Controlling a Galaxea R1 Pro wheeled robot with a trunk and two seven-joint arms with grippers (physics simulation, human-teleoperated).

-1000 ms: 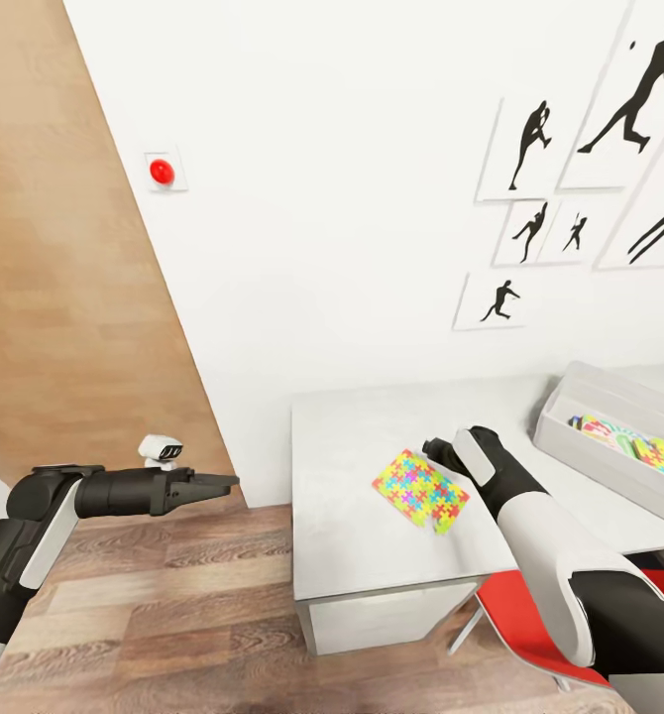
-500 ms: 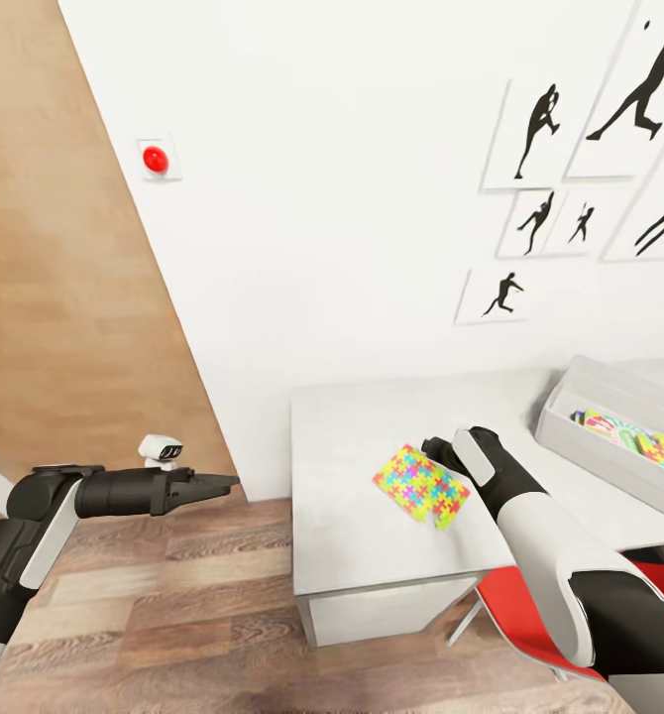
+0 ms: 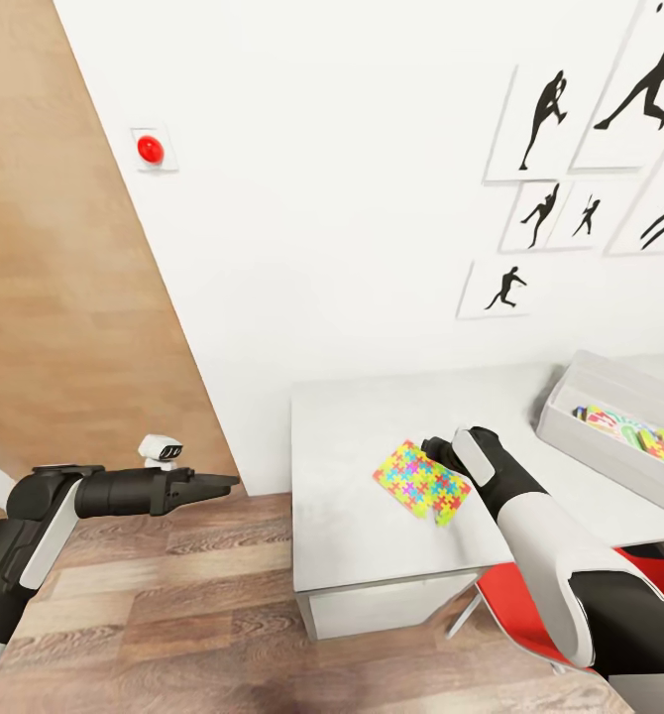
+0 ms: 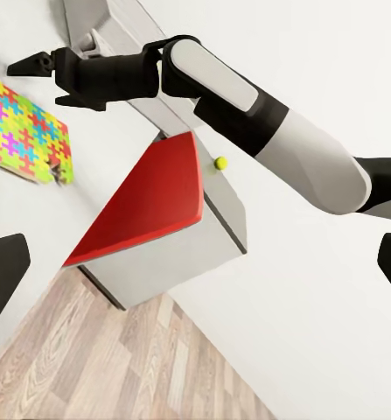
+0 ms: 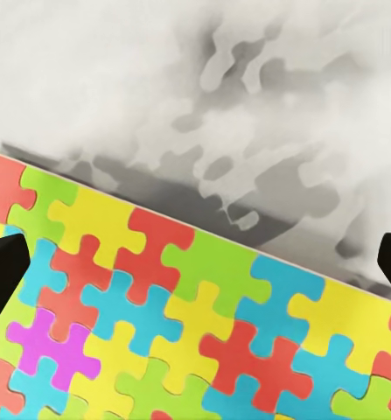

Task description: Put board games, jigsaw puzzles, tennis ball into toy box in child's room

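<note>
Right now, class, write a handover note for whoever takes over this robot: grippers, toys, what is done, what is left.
Left gripper: open, empty, out over the floor beside the table.
Right gripper: open, hovering just above the jigsaw puzzle, which lies flat on the table.
Toy box, at the table's right: already holds some colourful items.
Left: grasp this puzzle and box it, then check for the other toys.

The bench (image 3: 372, 436) has a matt, pale grey top with a faint mottled stone look. The jigsaw puzzle (image 3: 421, 483) looks like smooth printed card in bright colours. The floor (image 3: 173, 615) is wood-grain plank, the chair seat (image 3: 515, 615) smooth red plastic. The toy box (image 3: 595, 436) is matt grey, and both arms show glossy white and black plastic shells.
</note>
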